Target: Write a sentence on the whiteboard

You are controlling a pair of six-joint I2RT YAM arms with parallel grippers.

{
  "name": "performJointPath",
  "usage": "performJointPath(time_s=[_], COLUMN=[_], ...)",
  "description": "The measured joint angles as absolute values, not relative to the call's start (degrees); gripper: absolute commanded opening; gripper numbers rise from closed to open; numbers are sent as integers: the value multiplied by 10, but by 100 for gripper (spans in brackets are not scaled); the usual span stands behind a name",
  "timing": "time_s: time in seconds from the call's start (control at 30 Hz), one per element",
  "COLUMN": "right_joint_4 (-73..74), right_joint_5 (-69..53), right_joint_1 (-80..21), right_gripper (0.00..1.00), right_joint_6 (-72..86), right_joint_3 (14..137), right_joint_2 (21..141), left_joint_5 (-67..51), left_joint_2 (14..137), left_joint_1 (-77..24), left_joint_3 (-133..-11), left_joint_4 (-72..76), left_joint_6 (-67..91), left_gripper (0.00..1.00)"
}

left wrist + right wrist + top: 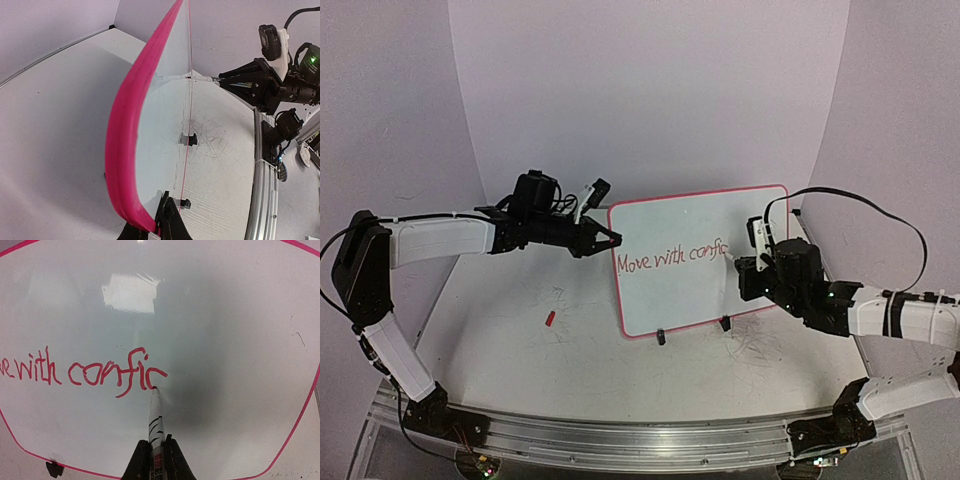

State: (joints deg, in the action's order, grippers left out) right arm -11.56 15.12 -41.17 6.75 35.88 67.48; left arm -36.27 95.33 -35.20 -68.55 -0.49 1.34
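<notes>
The whiteboard (705, 215) stands upright on the table, its glossy white face bordered by a thin red rim (125, 140). On it, the sentence (670, 259) in red reads "Move with confic" (100, 372). My left gripper (610, 240) is shut on the board's upper left edge, its fingers pinching the rim (150, 225). From the right side, my right gripper (752, 264) is shut on a white marker (155, 415). The marker's red tip touches the board at the foot of the last "c". The gripper's black fingers (142, 455) clamp the barrel.
A small red marker cap (549, 319) lies on the table to the left of the board. Two black clip feet (660, 337) hold the board up. Grey scribble marks (760, 345) cover the table in front. A metal rail (640, 435) runs along the near edge.
</notes>
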Motion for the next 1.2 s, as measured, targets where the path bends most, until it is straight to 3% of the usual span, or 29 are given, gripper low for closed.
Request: performJointPath(time_s=[1.2], right_joint_4=[-151], right_joint_5=[181], right_joint_1=[-412], right_gripper=[0], right_joint_6=[72], right_joint_3=[369], right_joint_2=[683], left_joint_5=[-359], left_joint_2=[953], left_joint_1=[-354], left_joint_3=[-686], left_joint_4=[-5], left_joint_6=[13], left_gripper=[0])
